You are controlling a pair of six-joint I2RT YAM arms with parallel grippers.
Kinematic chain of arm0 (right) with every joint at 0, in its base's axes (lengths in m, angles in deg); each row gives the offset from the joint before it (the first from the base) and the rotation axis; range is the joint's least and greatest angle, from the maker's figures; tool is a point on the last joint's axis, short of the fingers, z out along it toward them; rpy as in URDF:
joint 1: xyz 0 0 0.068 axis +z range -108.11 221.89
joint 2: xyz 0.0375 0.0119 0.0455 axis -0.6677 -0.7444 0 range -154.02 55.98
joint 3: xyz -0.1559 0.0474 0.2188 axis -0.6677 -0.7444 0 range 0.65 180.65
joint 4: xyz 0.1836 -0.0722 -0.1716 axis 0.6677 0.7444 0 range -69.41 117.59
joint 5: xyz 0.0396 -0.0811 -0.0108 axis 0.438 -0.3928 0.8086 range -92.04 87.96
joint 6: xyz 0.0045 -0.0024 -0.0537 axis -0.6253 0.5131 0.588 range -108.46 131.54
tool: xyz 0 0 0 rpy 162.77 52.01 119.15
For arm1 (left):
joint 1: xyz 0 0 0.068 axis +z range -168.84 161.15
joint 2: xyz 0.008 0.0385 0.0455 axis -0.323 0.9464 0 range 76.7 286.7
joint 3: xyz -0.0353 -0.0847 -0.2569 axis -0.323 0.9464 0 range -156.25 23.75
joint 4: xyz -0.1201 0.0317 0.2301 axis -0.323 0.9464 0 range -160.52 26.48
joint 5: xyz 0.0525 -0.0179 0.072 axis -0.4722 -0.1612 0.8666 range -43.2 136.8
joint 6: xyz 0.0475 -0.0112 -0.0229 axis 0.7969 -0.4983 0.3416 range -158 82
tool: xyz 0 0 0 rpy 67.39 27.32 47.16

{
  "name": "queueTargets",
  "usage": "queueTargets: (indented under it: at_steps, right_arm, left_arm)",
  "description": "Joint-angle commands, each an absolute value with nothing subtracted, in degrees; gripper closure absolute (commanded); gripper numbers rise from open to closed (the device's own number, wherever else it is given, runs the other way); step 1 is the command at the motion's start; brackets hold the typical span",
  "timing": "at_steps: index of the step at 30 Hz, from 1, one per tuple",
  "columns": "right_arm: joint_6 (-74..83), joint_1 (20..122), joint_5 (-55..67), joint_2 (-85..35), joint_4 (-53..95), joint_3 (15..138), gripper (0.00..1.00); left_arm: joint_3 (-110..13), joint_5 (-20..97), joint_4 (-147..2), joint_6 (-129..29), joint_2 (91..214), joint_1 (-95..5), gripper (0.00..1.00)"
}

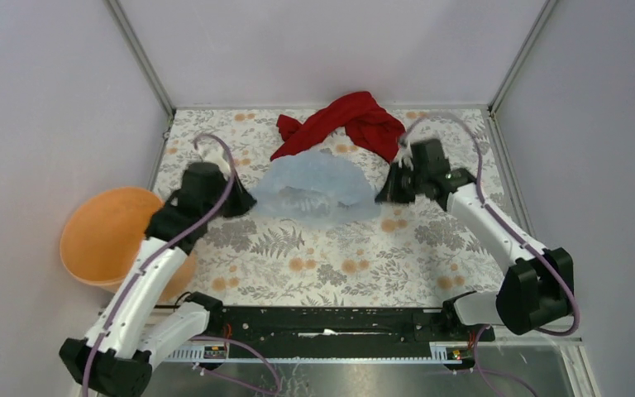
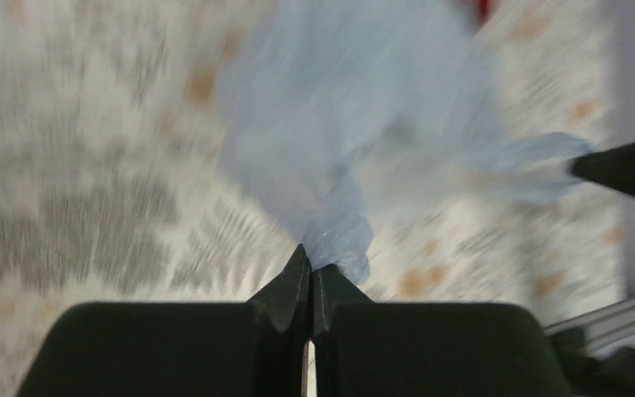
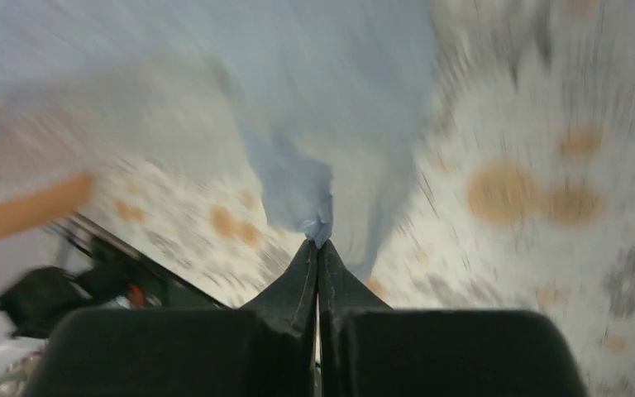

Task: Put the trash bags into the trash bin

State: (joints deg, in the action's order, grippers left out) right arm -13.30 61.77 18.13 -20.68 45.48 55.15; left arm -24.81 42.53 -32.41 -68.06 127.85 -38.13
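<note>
A pale blue, wrinkly trash bag [image 1: 318, 188] hangs spread between my two grippers over the middle of the flowered table. My left gripper [image 1: 244, 201] is shut on the bag's left edge; in the left wrist view the film [image 2: 343, 236] bunches right at the closed tips of my left gripper [image 2: 310, 260]. My right gripper [image 1: 384, 192] is shut on the bag's right edge, and the right wrist view shows the film [image 3: 298, 190] pinched at the tips of my right gripper [image 3: 317, 244]. The orange trash bin [image 1: 112, 236] stands off the table's left edge, beside my left arm.
A red cloth [image 1: 347, 122] lies crumpled at the back of the table [image 1: 339, 256], just behind the bag. Grey walls close in the back and both sides. Both wrist views are blurred.
</note>
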Motion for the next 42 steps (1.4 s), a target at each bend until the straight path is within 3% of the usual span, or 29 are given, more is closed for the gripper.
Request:
queueTargets:
  at_steps: [1,6,10,14,23,31,33,34,36,37,39,40,42]
  right_arm:
    - [-9.8,62.0,19.3,-19.6,44.9,84.5,1.00]
    - [-11.0,61.9,17.6,-17.9,45.5,98.6,1.00]
    - [-12.5,61.9,18.8,-14.9,41.6,100.1,1.00]
    - [-12.6,61.9,19.5,-12.9,38.8,94.6,1.00]
    - [-16.4,62.0,23.6,-13.4,33.0,75.9,1.00]
    - [-29.2,61.9,26.7,-22.4,26.3,67.3,1.00]
    - [-36.8,61.9,27.1,-29.9,22.6,72.0,1.00]
    - [-39.8,61.8,28.9,-34.5,22.7,80.1,1.00]
    - [-46.0,61.9,36.4,-42.9,22.6,95.7,1.00]
    - [-47.9,62.5,39.4,-44.7,20.3,102.7,1.00]
    - [-41.8,64.8,38.4,-42.5,19.7,113.2,1.00]
    - [-34.9,66.5,35.5,-39.5,22.1,116.4,1.00]
    - [-25.2,70.0,30.1,-32.1,22.4,114.3,1.00]
  left_arm:
    - [-53.1,41.5,-39.4,-65.5,131.4,-37.9,1.00]
    - [-73.1,39.2,-43.1,-65.0,135.4,-37.9,1.00]
    - [-78.6,34.4,-48.0,-65.2,135.0,-37.9,1.00]
    - [-74.7,38.1,-45.8,-63.0,133.5,-37.9,1.00]
    - [-53.8,48.3,-39.4,-62.3,126.6,-37.9,1.00]
    - [-50.9,60.2,-32.8,-67.9,131.6,-37.9,1.00]
    - [-55.7,54.9,-37.2,-70.5,140.6,-37.6,1.00]
    - [-61.4,48.0,-38.5,-71.0,146.7,-37.3,1.00]
    - [-86.1,32.7,-32.1,-71.8,162.1,-38.3,1.00]
    - [-99.5,31.6,-28.0,-71.5,167.9,-41.7,1.00]
    - [-120.6,41.9,-24.4,-60.7,173.0,-55.5,1.00]
    - [-122.0,45.9,-27.0,-55.3,171.6,-63.3,1.00]
    - [-107.2,46.4,-39.1,-52.2,160.4,-69.5,1.00]
